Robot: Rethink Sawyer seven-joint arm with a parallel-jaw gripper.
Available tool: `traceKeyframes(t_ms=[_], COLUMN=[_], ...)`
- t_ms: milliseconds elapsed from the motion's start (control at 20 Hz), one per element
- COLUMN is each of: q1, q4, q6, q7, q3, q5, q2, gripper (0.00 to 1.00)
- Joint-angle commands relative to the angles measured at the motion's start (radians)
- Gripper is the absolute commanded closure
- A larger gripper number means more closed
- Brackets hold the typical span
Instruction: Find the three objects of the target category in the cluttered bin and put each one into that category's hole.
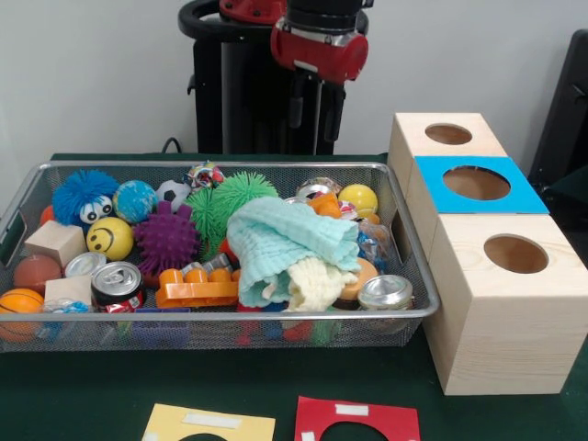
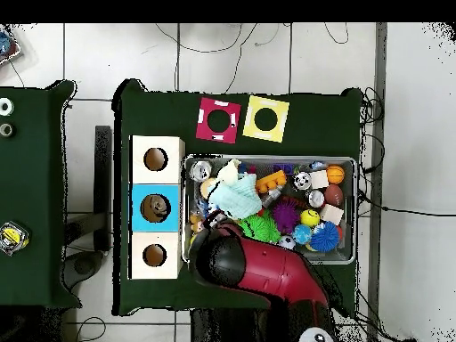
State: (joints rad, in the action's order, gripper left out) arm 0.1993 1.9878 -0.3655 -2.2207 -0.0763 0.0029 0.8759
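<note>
Wire-mesh bin (image 1: pixel 220 317) (toy-crammed), long axis crosswise, parallel to table's near edge.

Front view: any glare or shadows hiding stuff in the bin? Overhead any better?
Front view: even light, small highlights on the can tops, the bin readable; the mint cloth covers items. Overhead view: the red arm blocks the bin's nearest edge; contents tiny.

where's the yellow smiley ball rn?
Front view: the yellow smiley-face ball lies at the silver wire-mesh bin's left side, between the fuzzy blue ball and spiky purple ball.
</note>
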Motion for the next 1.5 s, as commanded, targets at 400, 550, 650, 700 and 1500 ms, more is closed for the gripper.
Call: traceKeyframes(t_ms=[400,550,650,700,1500], q1=[0.043,0.054,0.058,0.062,0.088], q4=[-0.046,-0.076,-0.096,-0.107,-0.3], q6=[0.067,0.031,0.018,0.011,-0.146], q7=[-0.075,-0.061,-0.059,-0.058,0.024], q3=[0.127,0.136,0.138,0.14,0.179], q5=[0.024,0.03,0.034,0.035,0.002], q2=[-0.158,-0.164,-0.173,-0.18,-0.268], gripper=[0.0,0.0,0.0,0.0,0.0])
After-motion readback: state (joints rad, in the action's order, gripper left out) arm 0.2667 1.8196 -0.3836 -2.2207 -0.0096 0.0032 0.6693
